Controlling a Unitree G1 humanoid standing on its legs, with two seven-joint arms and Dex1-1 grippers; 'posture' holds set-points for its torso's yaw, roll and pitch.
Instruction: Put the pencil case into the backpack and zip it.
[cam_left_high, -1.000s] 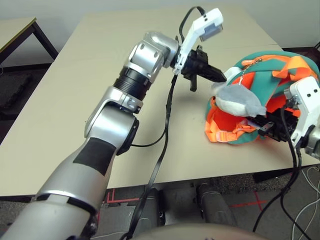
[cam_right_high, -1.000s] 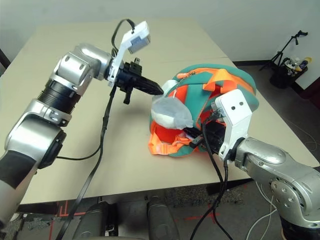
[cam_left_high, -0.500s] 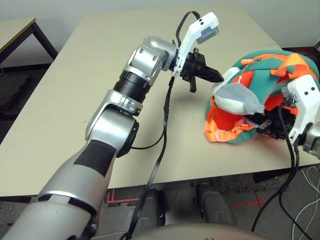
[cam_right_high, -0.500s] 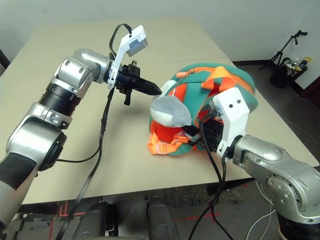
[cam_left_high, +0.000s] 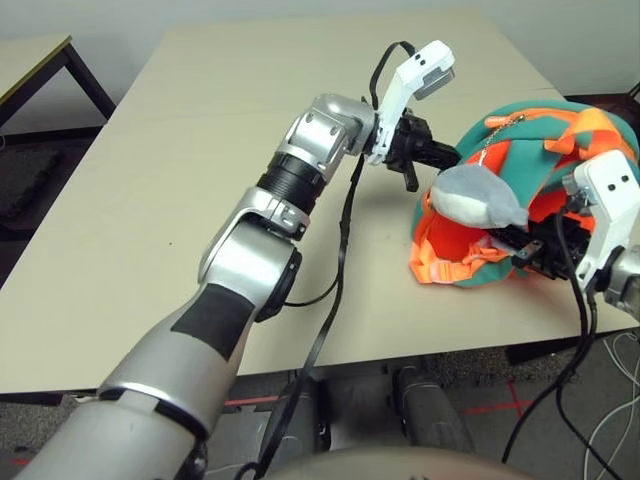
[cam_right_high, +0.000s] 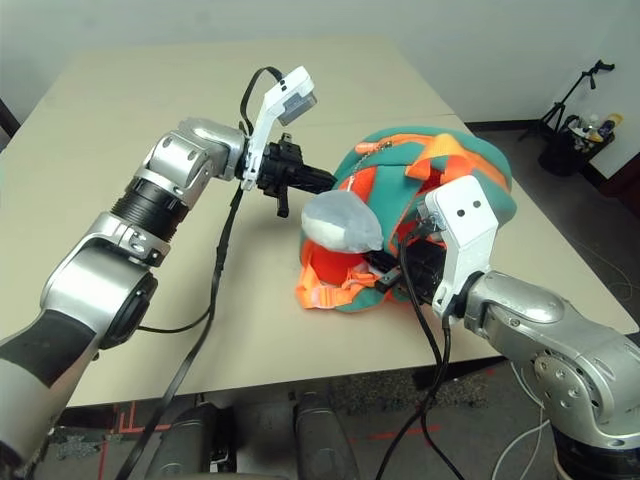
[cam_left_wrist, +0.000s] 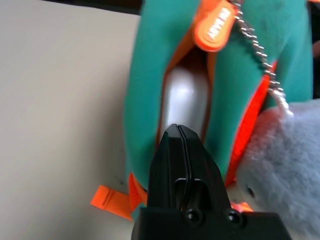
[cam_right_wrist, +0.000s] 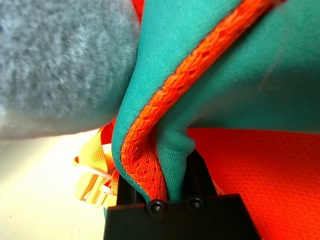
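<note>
The teal and orange backpack (cam_left_high: 520, 150) lies on the table's right side, with its grey plush charm (cam_left_high: 470, 195) on its near-left face. My left gripper (cam_left_high: 452, 155) is shut, its tip at the backpack's slit opening. In the left wrist view the shut fingers (cam_left_wrist: 178, 131) point into that opening, where the white pencil case (cam_left_wrist: 184, 97) shows inside, below an orange zipper tag (cam_left_wrist: 215, 25). My right gripper (cam_right_high: 385, 275) is at the backpack's near side, shut on a fold of teal fabric with orange trim (cam_right_wrist: 165, 150).
The backpack lies close to the table's right edge (cam_left_high: 560, 92). Orange straps (cam_left_high: 450, 262) spill toward the front. A black cable (cam_left_high: 335, 290) hangs from my left wrist over the table. Bare tabletop (cam_left_high: 150, 170) stretches to the left and far side.
My left arm has reached further right, bringing its shut gripper from beside the backpack up to the opening. The right gripper has kept its hold in place.
</note>
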